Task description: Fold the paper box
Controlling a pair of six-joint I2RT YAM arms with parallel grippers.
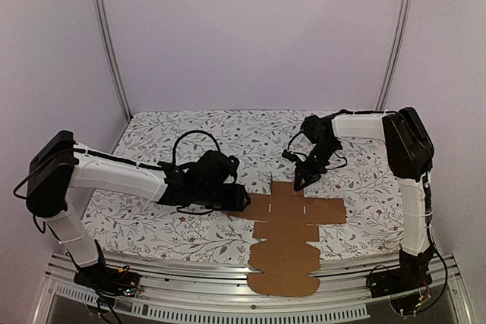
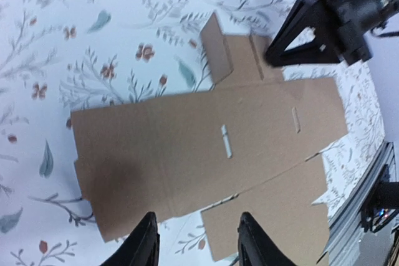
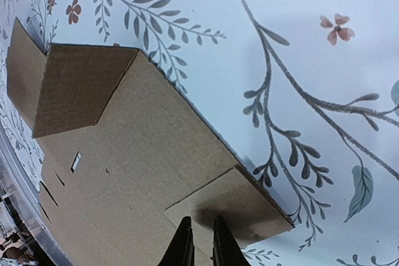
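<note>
The paper box (image 1: 292, 221) is a flat brown cross-shaped cardboard sheet lying on the floral tablecloth, its near end over the front rail. My left gripper (image 1: 243, 199) is open and empty at the sheet's left edge. In the left wrist view its fingers (image 2: 146, 244) straddle a notch in the sheet (image 2: 206, 141). My right gripper (image 1: 298, 184) is at the far flaps. In the right wrist view it (image 3: 202, 247) is slightly open, tips just over a small flap of the sheet (image 3: 137, 154), with nothing between them. One far flap stands slightly raised. The right gripper also shows in the left wrist view (image 2: 293, 35).
The floral tablecloth (image 1: 175, 138) covers the table. A metal rail (image 1: 190, 282) runs along the near edge. White walls and two slanted frame posts (image 1: 110, 43) close in the back and sides.
</note>
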